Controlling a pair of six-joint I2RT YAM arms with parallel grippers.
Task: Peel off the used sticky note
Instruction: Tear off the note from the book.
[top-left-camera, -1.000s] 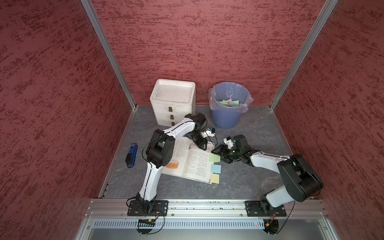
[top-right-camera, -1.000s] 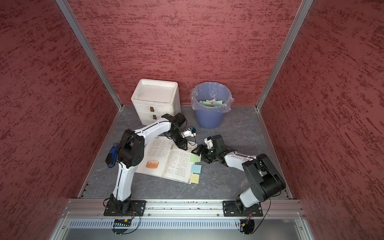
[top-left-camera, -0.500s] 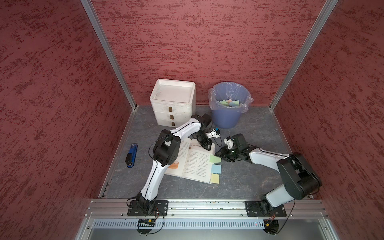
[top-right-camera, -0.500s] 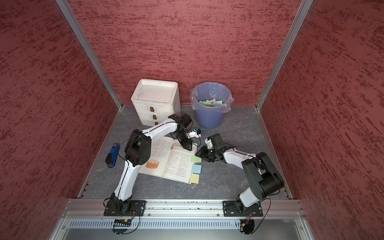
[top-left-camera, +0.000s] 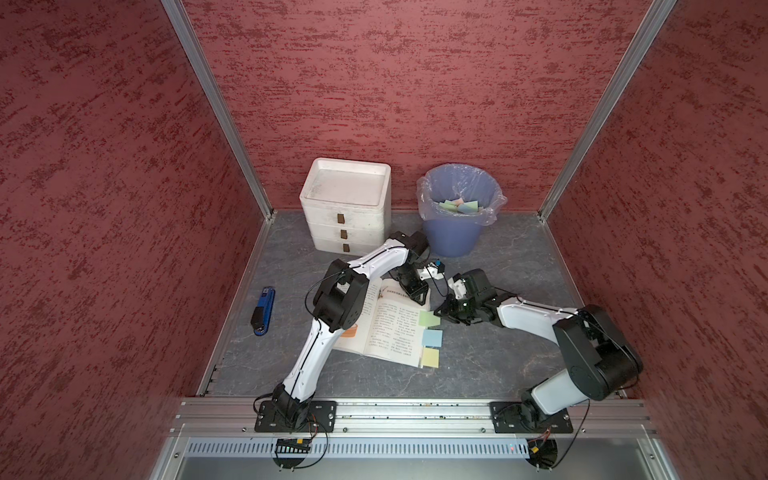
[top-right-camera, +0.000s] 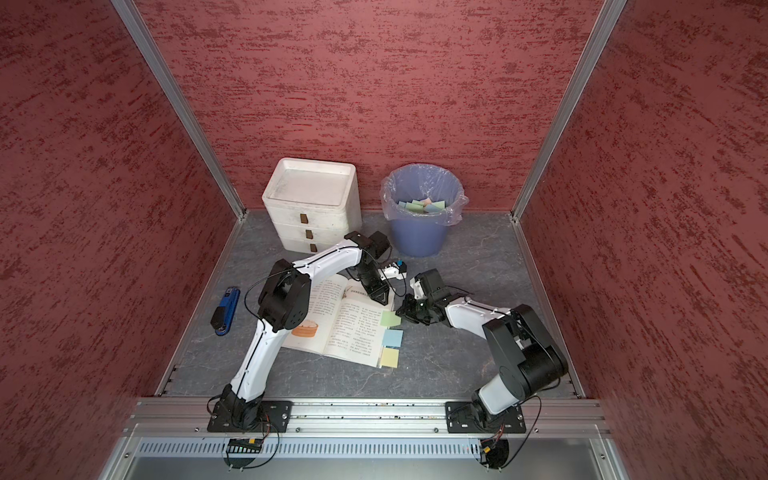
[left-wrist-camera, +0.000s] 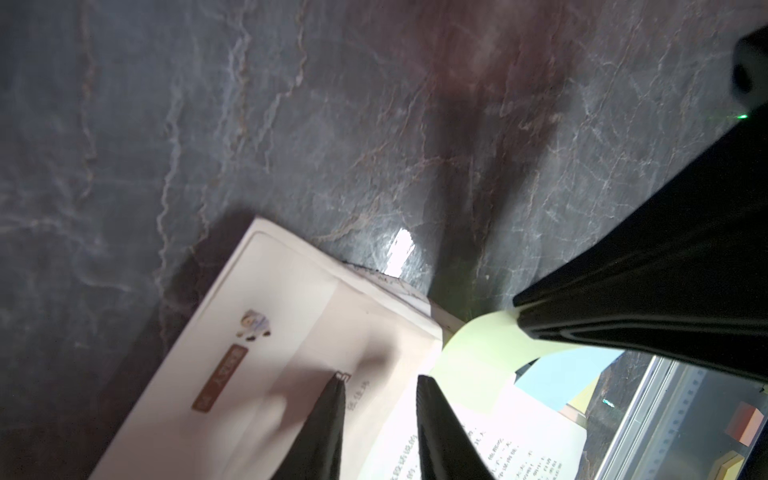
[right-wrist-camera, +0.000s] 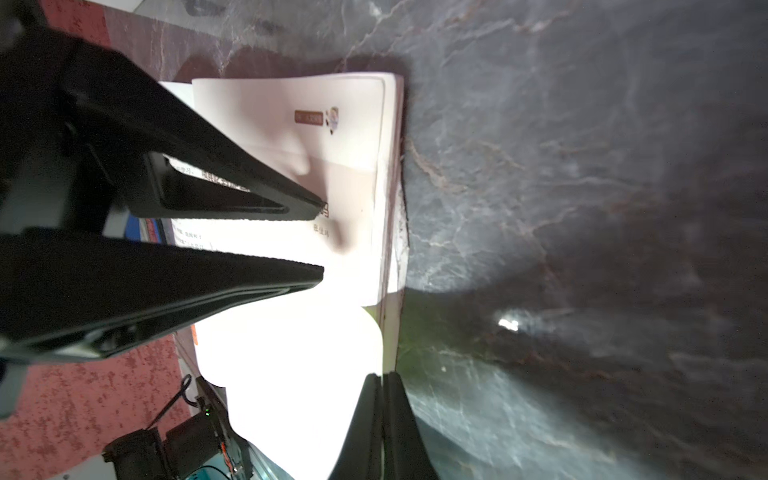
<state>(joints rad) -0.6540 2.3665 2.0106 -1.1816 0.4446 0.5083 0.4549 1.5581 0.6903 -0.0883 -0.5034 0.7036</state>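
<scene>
pinching edge of green sticky note (left-wrist-camera: 478, 349) in shut right claw (right-wrist-camera: 381, 378), pinning book (top-left-camera: 390, 332) with slightly parted left claw (left-wrist-camera: 380, 380), peeling slowly.

My left arm (top-left-camera: 374, 262) reaches forward with its elbow raised and the wrist bent down. Its left gripper (left-wrist-camera: 380, 380) points steeply downward, jaws a little apart with nothing between them. My right arm (top-left-camera: 532, 316) lies low, stretched inward toward the left one. The right gripper (right-wrist-camera: 381, 376) has its jaws pressed together, pinching an edge of the green sticky note (left-wrist-camera: 478, 345).
</scene>
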